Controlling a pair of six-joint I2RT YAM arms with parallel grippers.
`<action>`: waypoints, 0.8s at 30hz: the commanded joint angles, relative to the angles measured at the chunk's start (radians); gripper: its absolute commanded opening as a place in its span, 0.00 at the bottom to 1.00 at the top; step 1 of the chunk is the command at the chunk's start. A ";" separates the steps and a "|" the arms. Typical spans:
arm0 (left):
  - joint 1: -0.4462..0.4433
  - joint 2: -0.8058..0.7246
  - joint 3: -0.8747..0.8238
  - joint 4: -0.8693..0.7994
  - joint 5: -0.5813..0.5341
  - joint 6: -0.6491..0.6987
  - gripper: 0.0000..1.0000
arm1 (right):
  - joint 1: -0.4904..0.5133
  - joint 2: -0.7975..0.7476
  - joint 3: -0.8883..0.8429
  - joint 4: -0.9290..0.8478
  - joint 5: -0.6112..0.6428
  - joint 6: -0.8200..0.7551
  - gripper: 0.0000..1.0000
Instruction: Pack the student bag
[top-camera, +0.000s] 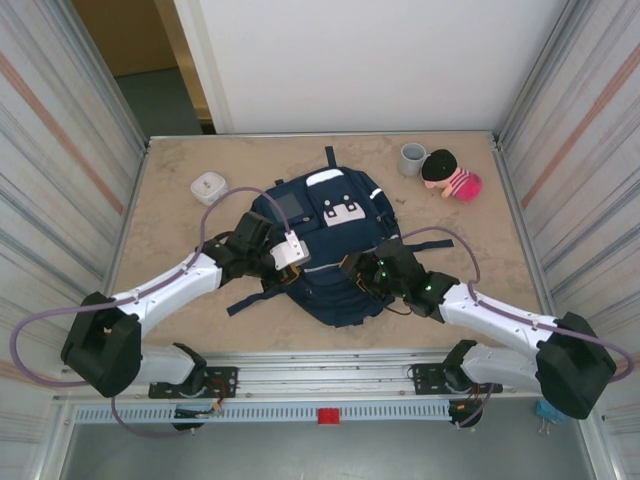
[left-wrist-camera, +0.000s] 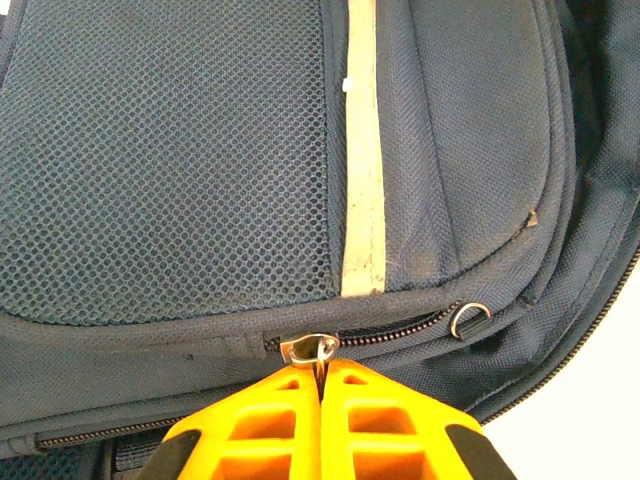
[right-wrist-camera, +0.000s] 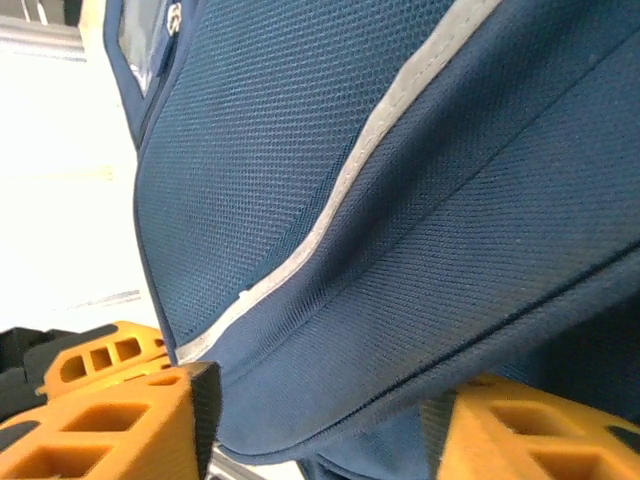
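At the beige table's (top-camera: 500, 220) middle, the large navy fabric student bag (top-camera: 320, 250) is lying, probably soft and floppy. The left gripper (left-wrist-camera: 320, 372) is clenching its small metal zipper pull (left-wrist-camera: 308, 347), a sound handhold; the right gripper (right-wrist-camera: 320, 410) is straddling its fabric, grip unclear.

The top camera looks down on the table (top-camera: 160, 200) from above and behind the left tool (top-camera: 285, 270) and right tool (top-camera: 364, 274). Each wrist camera faces forward past its tool, close against the student bag (top-camera: 330, 260), shared by all views.
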 joint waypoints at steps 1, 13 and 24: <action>-0.003 -0.054 0.008 0.000 0.079 -0.031 0.00 | 0.004 0.024 0.000 0.079 0.017 0.016 0.41; -0.103 -0.041 -0.006 -0.004 0.125 -0.147 0.00 | 0.043 0.039 0.016 0.182 0.077 0.011 0.19; -0.235 -0.064 -0.051 0.250 0.027 -0.436 0.00 | 0.102 0.104 0.064 0.220 0.102 0.003 0.13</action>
